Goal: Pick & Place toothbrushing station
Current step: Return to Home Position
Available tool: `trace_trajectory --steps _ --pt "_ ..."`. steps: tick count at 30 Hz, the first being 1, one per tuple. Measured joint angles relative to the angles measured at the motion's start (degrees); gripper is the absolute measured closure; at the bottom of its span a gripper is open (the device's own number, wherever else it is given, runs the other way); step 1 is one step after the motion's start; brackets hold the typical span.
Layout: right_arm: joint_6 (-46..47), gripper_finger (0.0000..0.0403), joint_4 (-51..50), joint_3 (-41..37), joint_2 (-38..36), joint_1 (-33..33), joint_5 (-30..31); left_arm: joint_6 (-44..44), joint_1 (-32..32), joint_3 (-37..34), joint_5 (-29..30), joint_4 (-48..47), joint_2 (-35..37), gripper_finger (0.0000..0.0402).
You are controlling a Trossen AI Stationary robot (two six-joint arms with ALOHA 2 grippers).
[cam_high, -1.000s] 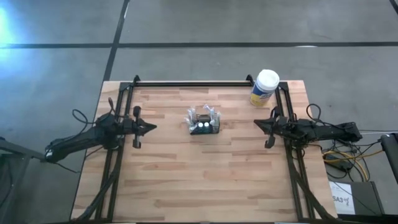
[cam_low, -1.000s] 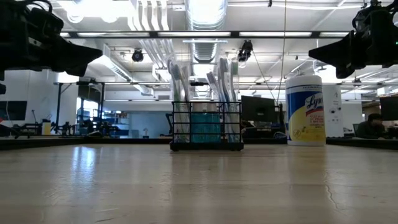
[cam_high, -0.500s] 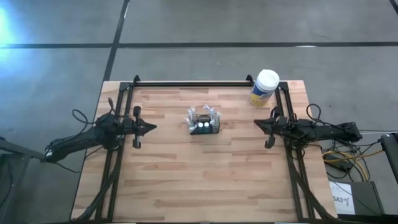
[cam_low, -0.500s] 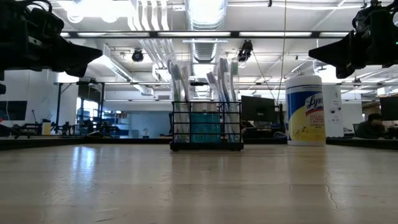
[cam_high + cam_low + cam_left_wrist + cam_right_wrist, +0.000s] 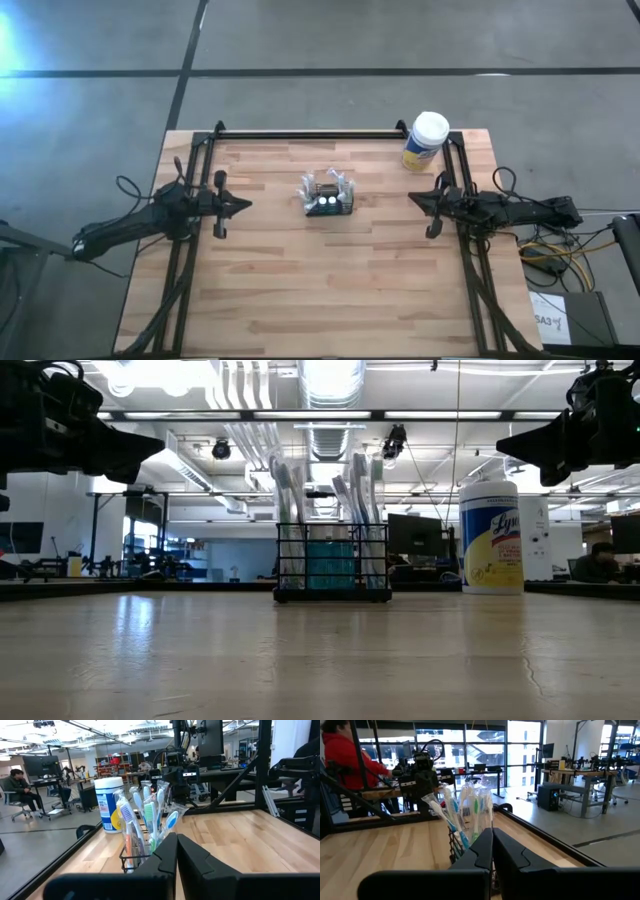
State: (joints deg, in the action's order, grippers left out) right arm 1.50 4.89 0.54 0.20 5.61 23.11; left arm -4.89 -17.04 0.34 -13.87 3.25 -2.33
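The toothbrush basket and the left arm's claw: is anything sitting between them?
Nothing. In the high view, only bare wooden table lies between the left gripper and the black caddy holding the toothbrushes.

floor: grey concrete, dark seams | table: light wood planks | ceiling: open ducts, strip lights on | windows: tall, daylight | desks w/ monitors | person seated on office chair in bkgd
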Motion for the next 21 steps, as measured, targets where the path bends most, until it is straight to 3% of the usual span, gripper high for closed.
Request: trace_trajectory --steps 21 --pt "0.0 0.0394 0.0 0.0 0.4 0.0 0.0 0.0 0.0 0.0 0.0 0.2 0.0 0.0386"
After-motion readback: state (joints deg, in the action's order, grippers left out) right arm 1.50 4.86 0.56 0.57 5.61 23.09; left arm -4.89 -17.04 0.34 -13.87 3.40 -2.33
